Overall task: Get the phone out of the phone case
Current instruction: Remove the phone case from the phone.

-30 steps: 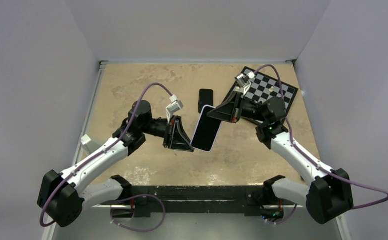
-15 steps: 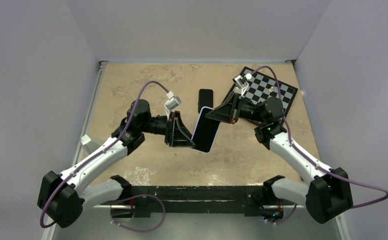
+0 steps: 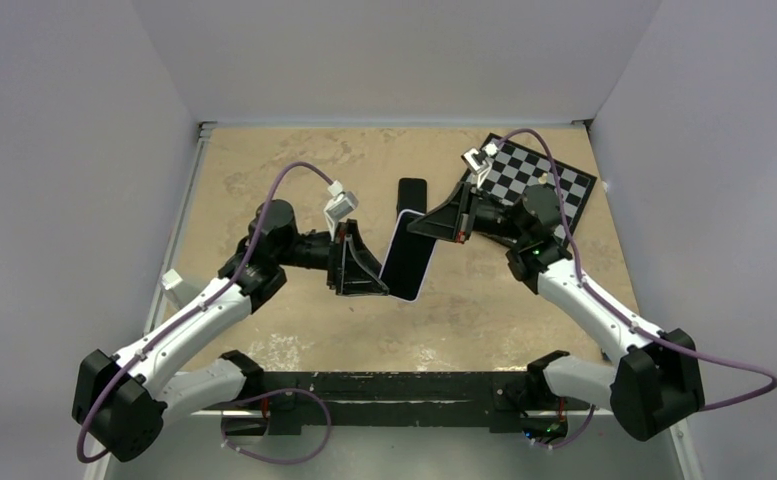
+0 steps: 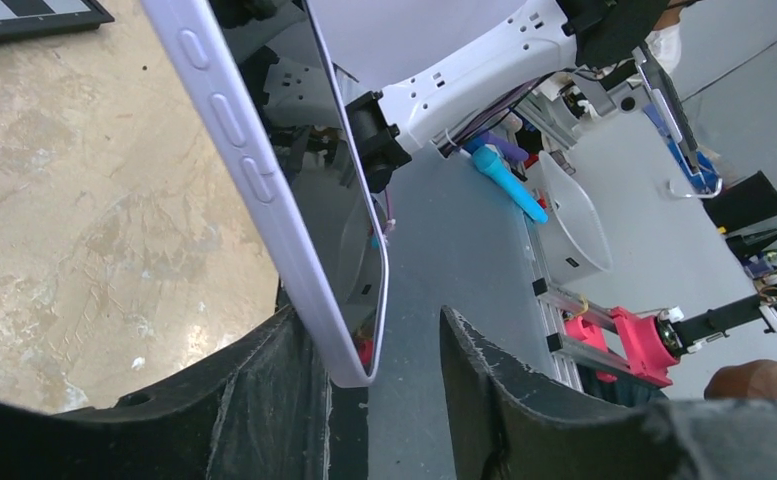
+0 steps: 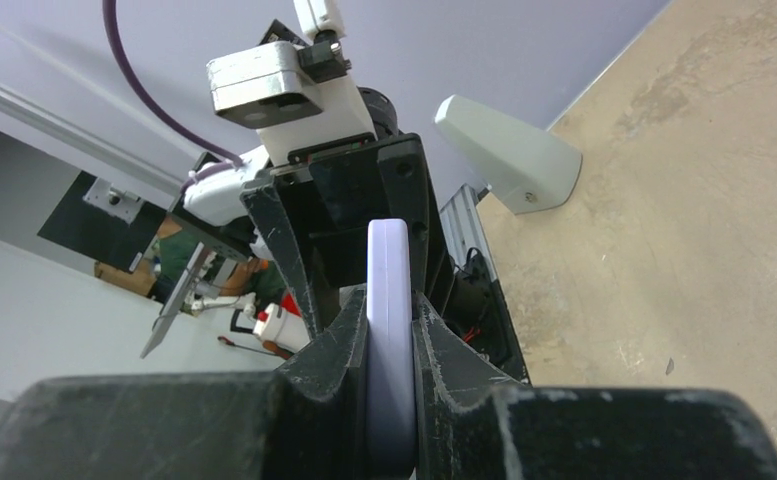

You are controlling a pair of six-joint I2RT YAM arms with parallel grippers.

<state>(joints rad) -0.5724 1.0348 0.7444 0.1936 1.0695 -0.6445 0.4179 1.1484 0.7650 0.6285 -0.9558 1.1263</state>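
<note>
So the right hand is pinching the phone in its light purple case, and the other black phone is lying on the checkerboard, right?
Not quite. In the top view the other black phone lies on the tan table beside the checkerboard, not on it. The right hand really is pinching the phone in its light purple case.

Mottled beige table (image 3: 254,160), plain pale lavender walls (image 3: 394,50), even light
</note>
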